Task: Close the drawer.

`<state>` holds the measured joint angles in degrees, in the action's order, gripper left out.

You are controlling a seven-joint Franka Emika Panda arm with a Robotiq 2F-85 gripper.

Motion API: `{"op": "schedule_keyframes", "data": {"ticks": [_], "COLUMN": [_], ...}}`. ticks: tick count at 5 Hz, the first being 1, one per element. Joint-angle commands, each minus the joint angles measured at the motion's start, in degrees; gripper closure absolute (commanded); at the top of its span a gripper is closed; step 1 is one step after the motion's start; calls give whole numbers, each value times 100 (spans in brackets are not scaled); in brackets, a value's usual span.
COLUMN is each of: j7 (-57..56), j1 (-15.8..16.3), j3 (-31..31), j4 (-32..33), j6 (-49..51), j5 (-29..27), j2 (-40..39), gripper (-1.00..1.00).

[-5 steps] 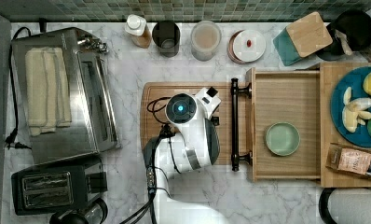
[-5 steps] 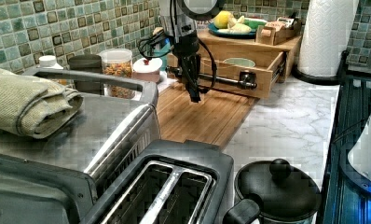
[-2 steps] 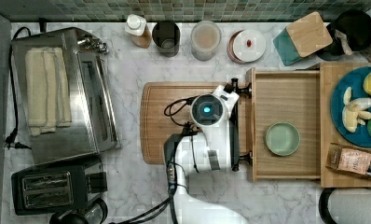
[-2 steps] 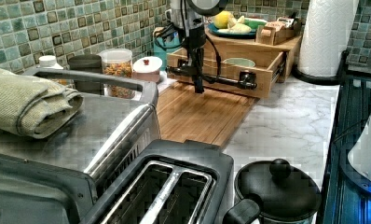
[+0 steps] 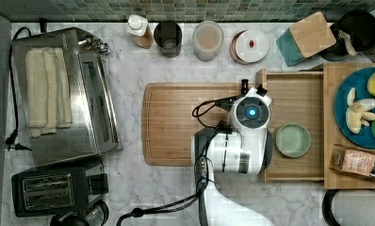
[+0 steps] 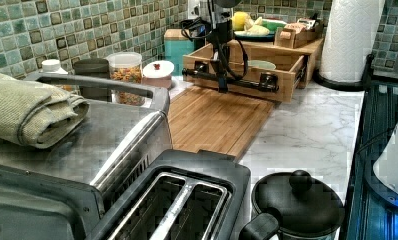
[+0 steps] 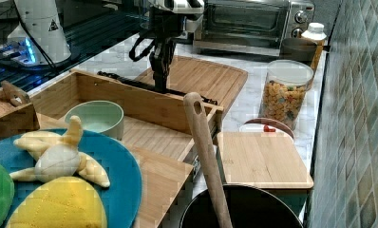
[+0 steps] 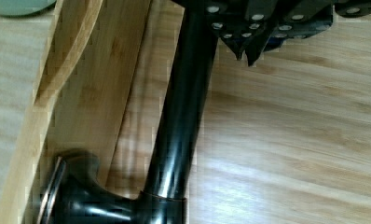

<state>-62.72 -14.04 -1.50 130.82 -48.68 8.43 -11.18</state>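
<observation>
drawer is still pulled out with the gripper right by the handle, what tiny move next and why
Probably a short push toward the cabinet. The drawer is open, with the green bowl inside. In the left view the gripper hangs at the black bar handle, on the cutting board side. A push toward the top view's right should press the handle and keep the drawer going in.

Even, bright indoor light is seen throughout; blocky compression artefacts are noted, and glare is carried by the handle [image 8: 179, 130].
</observation>
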Motion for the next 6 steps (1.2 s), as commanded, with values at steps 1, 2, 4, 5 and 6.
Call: {"op": "schedule_keyframes", "data": {"ticks": [1, 2, 4, 5, 6], "j7": [-1100, -1327, -1706, -1971, -1766], "j1": [-779, -1008, -1322, -1471, -1492], "j3": [542, 753, 1344, 1526, 1729], "j4": [-692, -831, -1564, -2202, -2715], "j6": [-314, -496, -582, -344, -174], "j5": [-429, -280, -348, -349, -152], "j2": [-480, -553, -824, -1123, -1306], "gripper": [100, 100, 100, 100, 100]}}
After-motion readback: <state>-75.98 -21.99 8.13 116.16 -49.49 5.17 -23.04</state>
